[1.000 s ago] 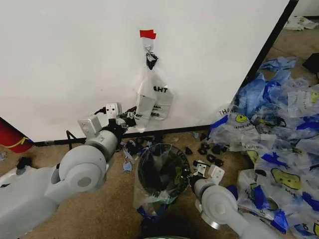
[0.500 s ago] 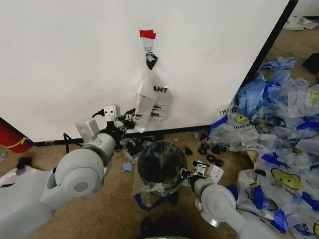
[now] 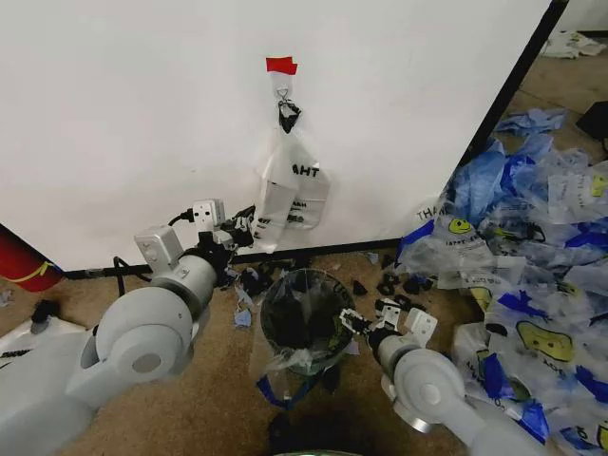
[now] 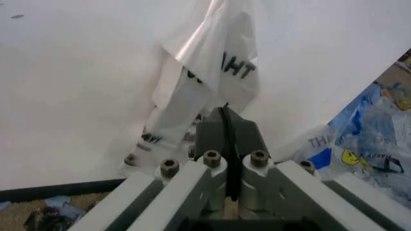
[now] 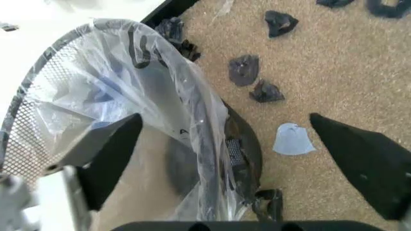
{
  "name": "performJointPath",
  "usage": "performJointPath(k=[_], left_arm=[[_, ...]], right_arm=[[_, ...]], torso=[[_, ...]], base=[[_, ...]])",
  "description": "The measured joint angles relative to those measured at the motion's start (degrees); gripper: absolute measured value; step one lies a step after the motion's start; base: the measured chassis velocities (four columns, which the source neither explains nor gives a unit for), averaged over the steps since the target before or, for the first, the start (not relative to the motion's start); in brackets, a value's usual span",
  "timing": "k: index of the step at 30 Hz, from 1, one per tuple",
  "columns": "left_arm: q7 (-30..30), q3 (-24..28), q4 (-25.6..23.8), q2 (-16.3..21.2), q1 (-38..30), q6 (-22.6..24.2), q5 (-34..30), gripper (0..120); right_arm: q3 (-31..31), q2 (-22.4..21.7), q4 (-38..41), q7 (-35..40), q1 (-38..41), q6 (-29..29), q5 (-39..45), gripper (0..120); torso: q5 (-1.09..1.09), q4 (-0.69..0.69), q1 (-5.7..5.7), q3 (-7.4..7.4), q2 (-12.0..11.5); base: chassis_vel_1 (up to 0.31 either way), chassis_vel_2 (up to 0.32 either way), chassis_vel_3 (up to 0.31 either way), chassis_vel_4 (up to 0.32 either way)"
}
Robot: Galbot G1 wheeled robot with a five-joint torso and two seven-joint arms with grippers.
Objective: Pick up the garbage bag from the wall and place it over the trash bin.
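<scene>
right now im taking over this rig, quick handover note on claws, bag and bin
Left claw: shut, holding a thin black scrap, beside the lower corner of the narrow clear bag hanging on the wall.
Right claw: open, at the trash bin rim, holding nothing.
Done: the garbage bag already lines the bin, draped over its rim.
Left: one side hangs low outside; straighten it if needed.

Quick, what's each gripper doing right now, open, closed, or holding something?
Left gripper: closed, holding a thin black scrap, near the hanging bag.
Right gripper: open, empty, beside the trash bin.
</scene>
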Motion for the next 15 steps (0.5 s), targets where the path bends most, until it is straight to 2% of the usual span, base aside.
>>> performJointPath(k=[9, 11, 15], left_arm=[[1.81, -4.09, -0.29, -0.04, 3.88, -0.42, 0.83, 0], [3.55, -5.31, 0.16, -0.38, 5.89, -1.14, 2.76, 0], [8.36, -6.88, 1.15, -1.43, 9.85, -3.43, 7.45, 0]], right_arm=[[1.9, -1.64, 5.53, 0.14, 0.63, 0.1, -2.65, 100], [3.38, -3.91, 8.45, -0.62, 1.08, 0.82, -5.6, 100], [7.65, -8.37, 10.51, -6.77, 0.82, 4.29, -12.59, 100]], torso=[[0.0, 0.01, 0.0, 0.0, 0.0], [0.01, 0.01, 0.0, 0.0, 0.0], [-0.02, 0.0, 0.0, 0.0, 0.0]], base=[[0.0, 0.0, 0.0, 0.0], [0.0, 0.0, 0.0, 0.0], [0.0, 0.0, 0.0, 0.0]])
